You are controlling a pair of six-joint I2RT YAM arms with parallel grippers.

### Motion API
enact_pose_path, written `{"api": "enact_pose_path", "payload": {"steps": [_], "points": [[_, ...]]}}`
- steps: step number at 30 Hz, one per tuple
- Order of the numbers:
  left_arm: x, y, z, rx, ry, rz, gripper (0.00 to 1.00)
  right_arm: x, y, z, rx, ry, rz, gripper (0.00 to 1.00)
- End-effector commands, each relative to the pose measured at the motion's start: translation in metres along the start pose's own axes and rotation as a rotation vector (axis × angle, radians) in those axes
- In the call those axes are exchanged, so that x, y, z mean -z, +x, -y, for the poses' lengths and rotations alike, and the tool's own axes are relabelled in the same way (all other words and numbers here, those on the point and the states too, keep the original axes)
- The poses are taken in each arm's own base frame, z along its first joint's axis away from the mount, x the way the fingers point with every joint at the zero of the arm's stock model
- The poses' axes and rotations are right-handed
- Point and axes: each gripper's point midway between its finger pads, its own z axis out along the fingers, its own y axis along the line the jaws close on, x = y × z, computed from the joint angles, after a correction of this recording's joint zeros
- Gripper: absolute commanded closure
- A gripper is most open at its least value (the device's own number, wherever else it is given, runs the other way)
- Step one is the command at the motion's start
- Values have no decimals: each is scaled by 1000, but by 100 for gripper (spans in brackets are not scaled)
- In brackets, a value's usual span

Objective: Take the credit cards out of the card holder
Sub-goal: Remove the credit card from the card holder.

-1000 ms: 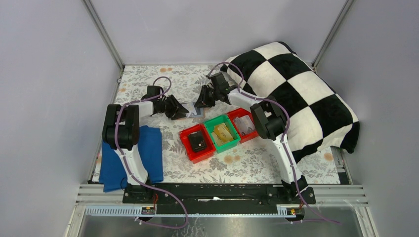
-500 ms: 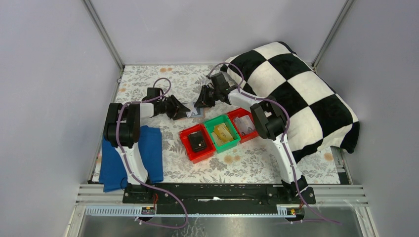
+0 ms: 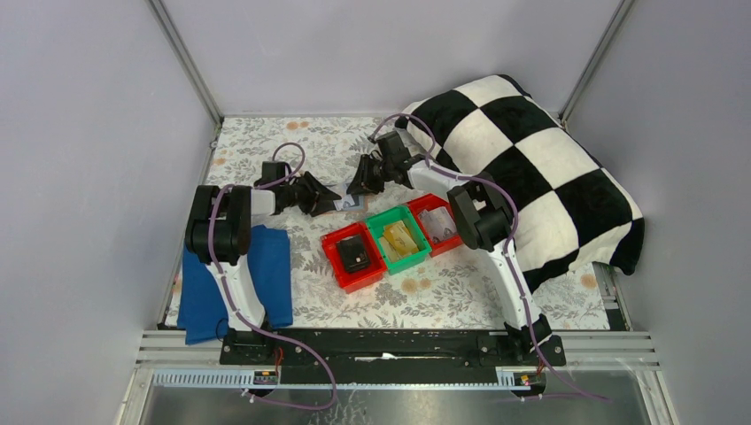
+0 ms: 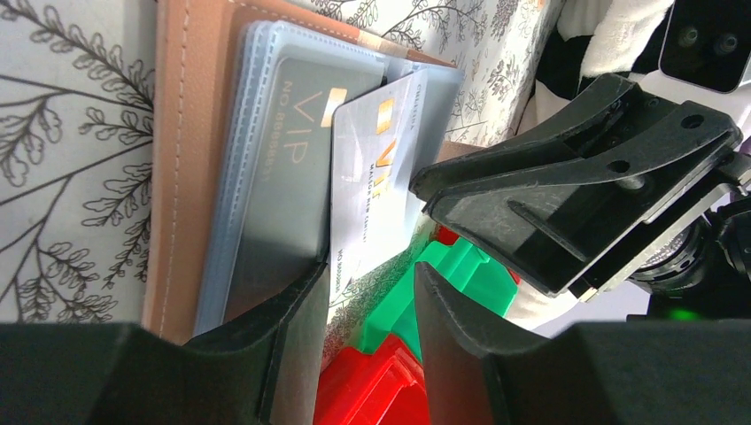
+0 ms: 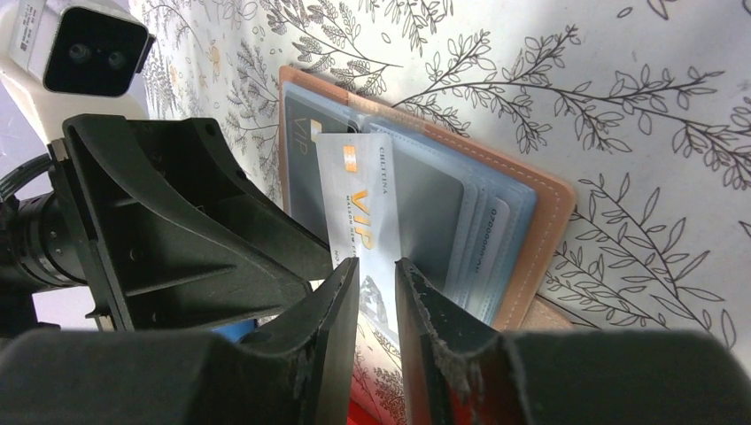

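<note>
Toward twelve o'clock on the floral cloth, our salmon-pink leather-like card holder (image 5: 522,230) lies open; right gripper (image 5: 376,292) seemingly pinches a pale VIP credit card (image 5: 359,212), left gripper (image 4: 367,301) bracing, jaws apart.

We see a counter (image 3: 266,146) covered with a pale cloth printed with leafy branches. We take the green bin (image 3: 400,237) as our landmark: it sits near the middle of the counter, with a red bin (image 3: 353,257) touching its left side and a second red bin (image 3: 435,223) touching its right side, the three forming a slanted row. Just behind the green bin, the salmon-pink card holder (image 4: 190,150) lies open and flat on the cloth. Well to the left of the green bin, a folded blue cloth (image 3: 270,274) lies at the counter's left edge. To the right of the green bin, a black-and-white checkered blanket (image 3: 531,159) is heaped over the counter's right side.
</note>
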Motion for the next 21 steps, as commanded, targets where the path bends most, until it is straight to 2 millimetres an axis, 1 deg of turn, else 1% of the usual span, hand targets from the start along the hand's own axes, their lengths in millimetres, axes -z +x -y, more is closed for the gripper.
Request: {"api": "enact_pose_path", "payload": {"steps": [1, 9, 15, 21], "points": [[-10, -6, -15, -15, -30, 56, 55, -21, 50, 35, -51, 76, -135, 70], [-14, -9, -14, -23, 6, 68, 55, -27, 58, 33, -69, 55, -157, 70], [-15, -8, -8, -40, 85, 82, 55, -30, 64, 34, -75, 53, -171, 70], [-14, -5, -2, -54, 185, 112, 56, -31, 65, 34, -76, 51, -172, 70]]}}
